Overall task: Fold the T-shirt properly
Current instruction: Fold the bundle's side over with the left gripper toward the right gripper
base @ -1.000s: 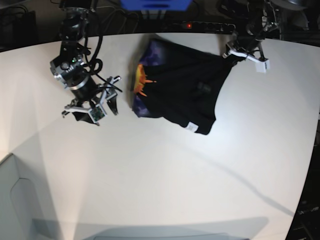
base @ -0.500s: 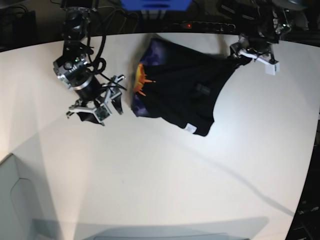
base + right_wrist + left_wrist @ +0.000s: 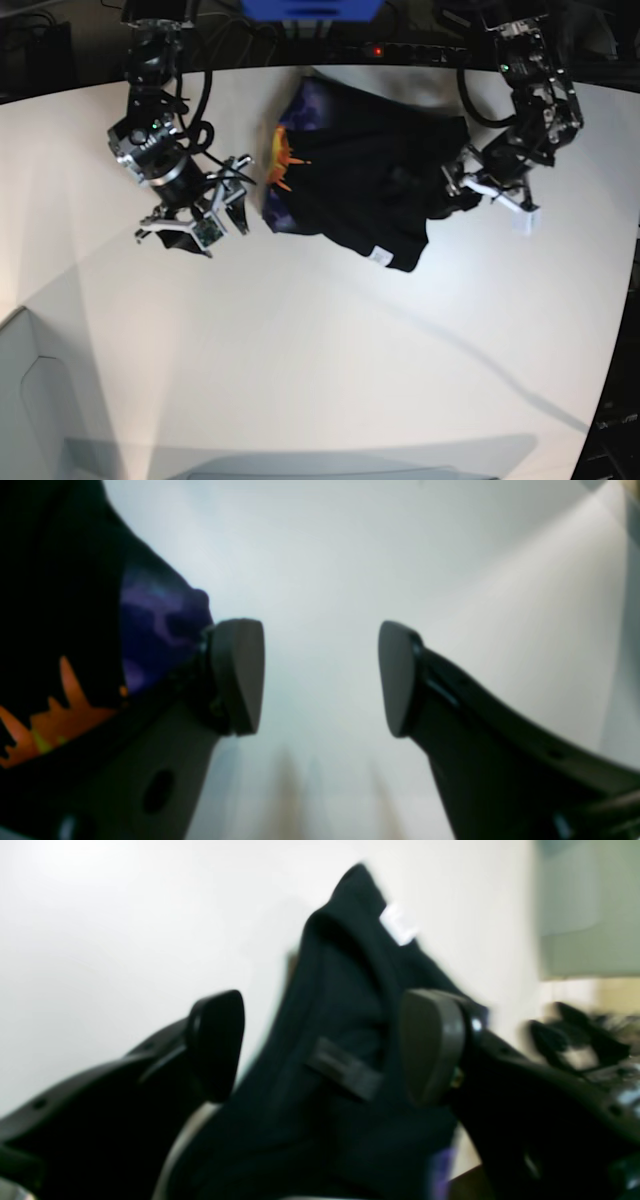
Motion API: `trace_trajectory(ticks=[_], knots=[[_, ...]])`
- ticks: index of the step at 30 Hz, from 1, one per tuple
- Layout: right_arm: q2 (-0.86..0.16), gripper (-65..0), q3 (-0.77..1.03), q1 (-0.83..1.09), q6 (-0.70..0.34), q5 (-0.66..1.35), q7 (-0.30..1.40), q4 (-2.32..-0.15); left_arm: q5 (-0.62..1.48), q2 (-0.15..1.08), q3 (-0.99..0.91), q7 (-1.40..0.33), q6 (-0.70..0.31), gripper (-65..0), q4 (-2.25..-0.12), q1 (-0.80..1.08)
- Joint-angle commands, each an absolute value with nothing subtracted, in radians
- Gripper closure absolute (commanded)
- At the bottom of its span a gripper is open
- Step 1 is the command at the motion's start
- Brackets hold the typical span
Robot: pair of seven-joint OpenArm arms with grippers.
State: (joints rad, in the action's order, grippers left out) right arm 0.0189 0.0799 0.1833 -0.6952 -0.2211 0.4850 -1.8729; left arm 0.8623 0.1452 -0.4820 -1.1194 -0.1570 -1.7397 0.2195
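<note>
While one black T-shirt lies bunched on the white desk toward its far edge, two arms flank it, one on each side. The shirt is a rumpled heap, with an orange-and-purple print showing along its side nearest the right gripper and one small white tag at its near hem; a second white tag shows blurred in the left wrist view. The right gripper hangs over bare desk just beside the printed edge of the shirt, apart from it; in the right wrist view its jaws stand wide with only desk between the pads, nothing held. The left gripper is at the opposite edge of the shirt. In the left wrist view its jaws are spread apart with black fabric showing between the pads; the picture is blurred and whether either pad presses the cloth cannot be told. No containers in view. A blue object sits beyond the desk's far edge.
</note>
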Motion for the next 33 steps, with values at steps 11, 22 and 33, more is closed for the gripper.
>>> trace_trajectory(ticks=[11,22,33], knots=[[0.018,-36.5,0.085,0.170,-0.698,-0.211,0.463,-1.890,0.636,0.160,-0.205,-1.113,-0.166,-43.8,-1.534,0.087],[0.021,-36.5,0.255,0.101,-0.698,-0.211,0.463,-1.890,0.460,0.160,0.200,-1.064,-0.168,-0.5,-1.307,-0.171],[0.022,-36.5,0.495,0.054,-0.698,-0.209,0.463,-1.888,0.366,0.107,0.880,-0.760,-0.168,-0.1,-1.104,-0.532]])
